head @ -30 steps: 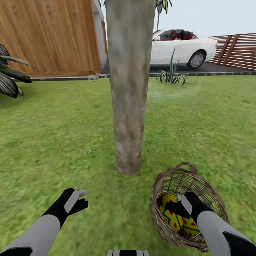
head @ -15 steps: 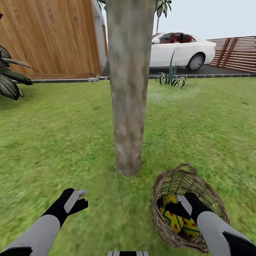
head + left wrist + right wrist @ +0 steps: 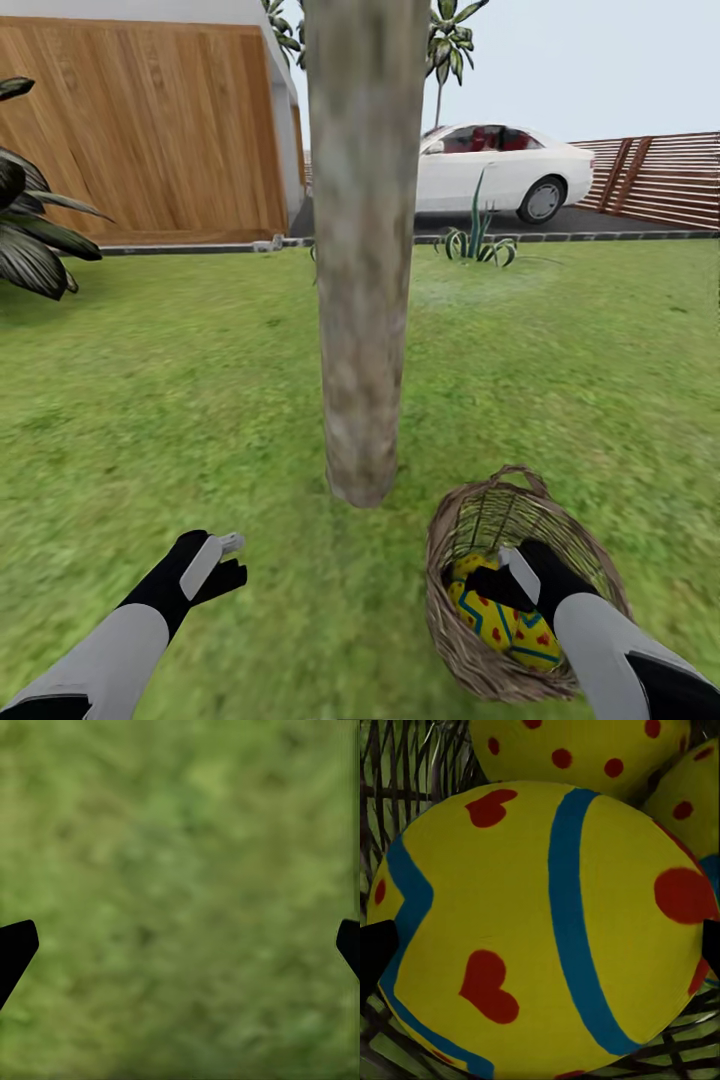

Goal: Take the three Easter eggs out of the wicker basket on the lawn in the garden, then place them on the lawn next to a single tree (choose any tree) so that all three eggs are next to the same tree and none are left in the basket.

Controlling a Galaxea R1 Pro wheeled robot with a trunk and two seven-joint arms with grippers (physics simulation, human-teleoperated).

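The wicker basket (image 3: 462,640) lies on the lawn (image 3: 170,400) just right of the tree (image 3: 362,300), a thick grey-brown trunk. Yellow Easter eggs (image 3: 500,628) with blue zigzags and red spots show inside it. My right gripper (image 3: 505,575) reaches into the basket, open. In the right wrist view one egg (image 3: 547,922) sits between the spread fingertips (image 3: 375,952), with a second egg (image 3: 577,750) and a third egg (image 3: 690,802) behind it. My left gripper (image 3: 225,560) hovers open over bare grass (image 3: 180,870), left of the trunk.
A white car (image 3: 500,165) is parked beyond the lawn's kerb. A wooden wall (image 3: 150,130) stands at the back left and a slatted fence (image 3: 660,175) at the back right. A spiky plant (image 3: 478,240) and a dark leafy plant (image 3: 30,230) edge the grass.
The whole head picture has shifted downward, so the camera has tilted up. Both grippers and the basket keep their places relative to each other.
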